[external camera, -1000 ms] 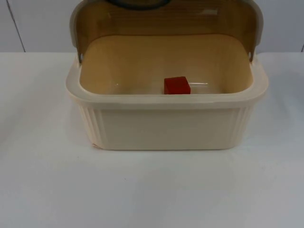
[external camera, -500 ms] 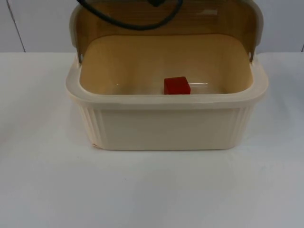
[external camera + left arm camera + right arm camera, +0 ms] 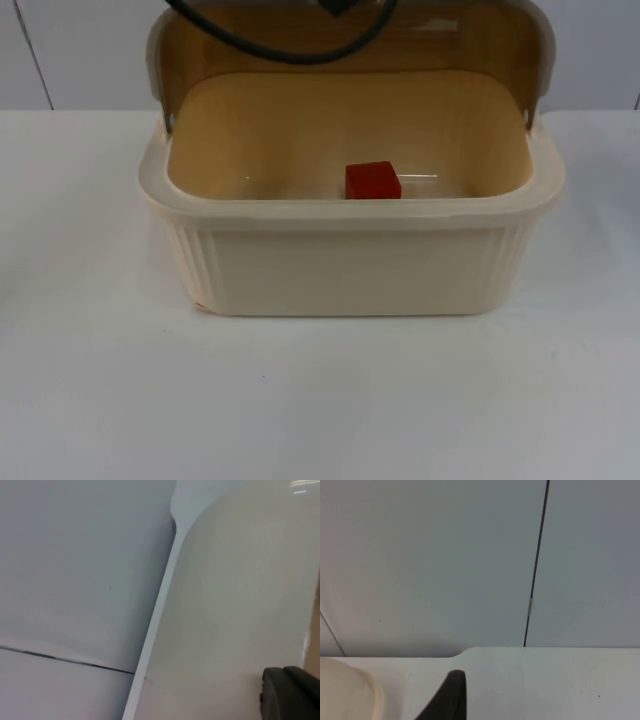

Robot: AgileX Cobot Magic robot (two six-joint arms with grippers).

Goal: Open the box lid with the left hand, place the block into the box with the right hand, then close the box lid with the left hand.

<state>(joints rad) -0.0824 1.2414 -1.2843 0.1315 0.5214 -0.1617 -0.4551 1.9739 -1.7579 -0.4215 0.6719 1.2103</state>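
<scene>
while the white table carries the cream box at its centre, the box's amber lid stands raised at twelve o'clock against the grey partition wall, and the red block sits inside near the front wall, a touch toward three o'clock. the left gripper is close against a pale curved surface, likely the lid's back; its jaws are shut. the right gripper waits off beside the box, its state unclear. closing remains: a push off-centre could skid the box, or the lid could drop hard and slam.
</scene>
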